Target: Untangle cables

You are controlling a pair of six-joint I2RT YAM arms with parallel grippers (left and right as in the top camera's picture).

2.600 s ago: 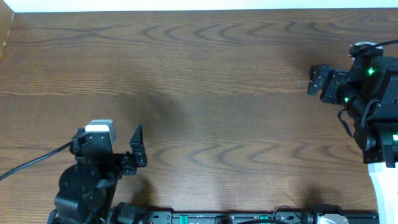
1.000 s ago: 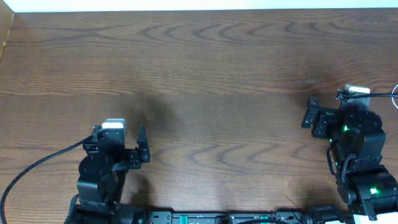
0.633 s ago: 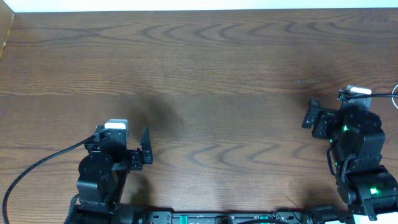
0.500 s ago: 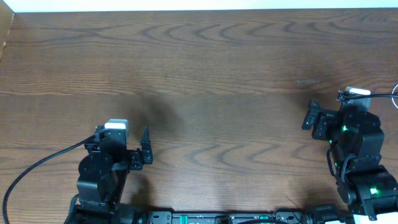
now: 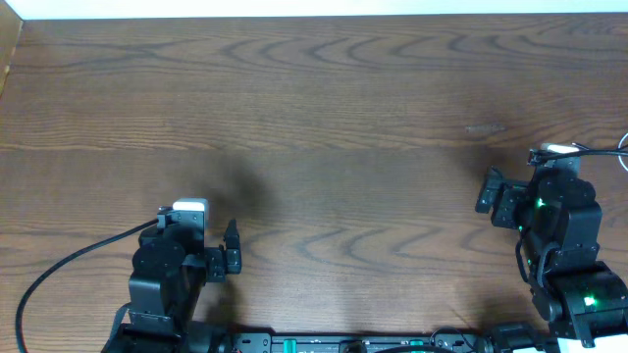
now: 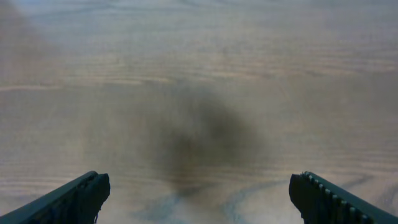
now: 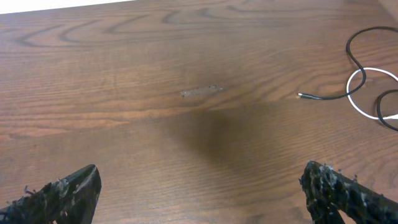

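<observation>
Black cable and white cable show in right wrist view.

Left gripper sits near the front left of the table, right gripper near the front right. Cables lie on the table ahead of the right gripper, to its right, loops overlapping.
</observation>
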